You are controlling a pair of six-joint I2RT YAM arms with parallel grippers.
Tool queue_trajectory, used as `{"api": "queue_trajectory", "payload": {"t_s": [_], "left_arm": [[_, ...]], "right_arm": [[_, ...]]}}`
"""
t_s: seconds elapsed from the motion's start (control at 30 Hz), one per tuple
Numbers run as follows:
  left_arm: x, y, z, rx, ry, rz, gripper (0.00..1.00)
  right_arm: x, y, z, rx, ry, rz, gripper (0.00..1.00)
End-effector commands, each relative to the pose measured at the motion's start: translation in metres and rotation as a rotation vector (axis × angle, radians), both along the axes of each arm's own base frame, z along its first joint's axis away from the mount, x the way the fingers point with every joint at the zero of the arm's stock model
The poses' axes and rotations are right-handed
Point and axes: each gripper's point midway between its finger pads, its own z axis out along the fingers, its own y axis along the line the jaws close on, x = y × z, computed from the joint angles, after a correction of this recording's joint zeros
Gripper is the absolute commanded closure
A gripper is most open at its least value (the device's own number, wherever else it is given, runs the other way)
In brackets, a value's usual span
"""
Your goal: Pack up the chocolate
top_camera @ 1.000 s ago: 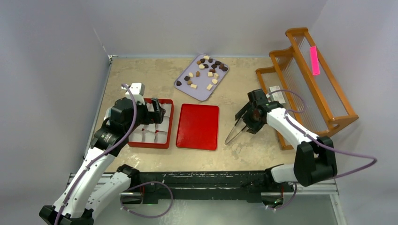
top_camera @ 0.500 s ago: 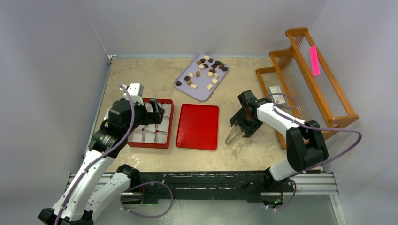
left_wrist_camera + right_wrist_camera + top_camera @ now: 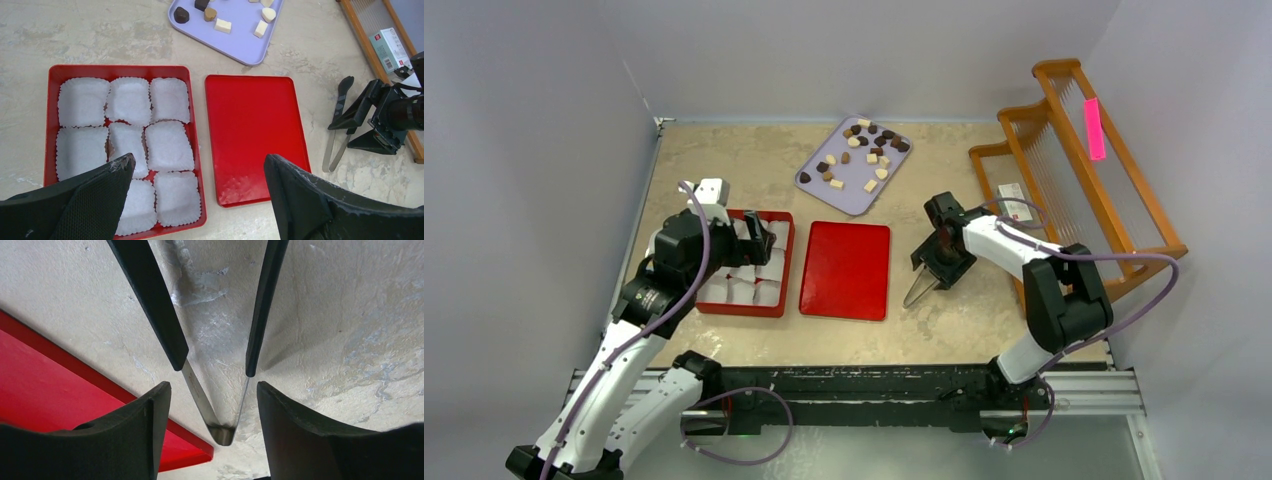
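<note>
Chocolate sits on the lilac tray, well beyond both pincers. Left pincer gapes wide, empty. Right pincer is parted around the tongs' middle. The carton label is too small to read.

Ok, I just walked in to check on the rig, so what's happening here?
The right gripper is down at the tongs lying on the table beside the red lid, jaws open astride their middle. The left gripper hovers open over the red box of paper cups. The chocolate sits on the lavender tray; none shows in the cups.
</note>
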Motion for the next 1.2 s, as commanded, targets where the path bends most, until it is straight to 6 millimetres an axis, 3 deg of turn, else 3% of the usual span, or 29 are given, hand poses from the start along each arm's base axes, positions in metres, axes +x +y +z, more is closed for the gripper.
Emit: {"api": "queue_trajectory", "payload": {"t_s": [0.0, 0.47, 0.7, 0.87, 1.0, 1.17], "left_arm": [[0.001, -0.001, 0.007, -0.016, -0.032, -0.004, 0.0], [-0.001, -0.002, 0.01, -0.023, -0.043, -0.013, 0.0], [-0.001, -0.002, 0.009, -0.023, -0.041, -0.015, 0.0], [-0.001, -0.003, 0.009, -0.024, -0.041, -0.018, 0.0], [-0.001, -0.003, 0.008, -0.024, -0.039, -0.019, 0.0], [-0.001, -0.003, 0.009, -0.024, -0.04, -0.019, 0.0]], "right_arm": [[0.008, 0.0, 0.002, -0.026, -0.019, -0.034, 0.35], [0.012, -0.019, -0.014, -0.182, -0.02, 0.03, 0.48], [0.033, -0.016, -0.015, -0.214, -0.126, 0.365, 0.52], [0.03, -0.011, -0.017, -0.19, -0.172, 0.563, 0.57], [0.028, -0.005, -0.016, -0.158, -0.199, 0.644, 0.55], [0.031, -0.005, -0.016, -0.161, -0.249, 0.64, 0.38]]}}
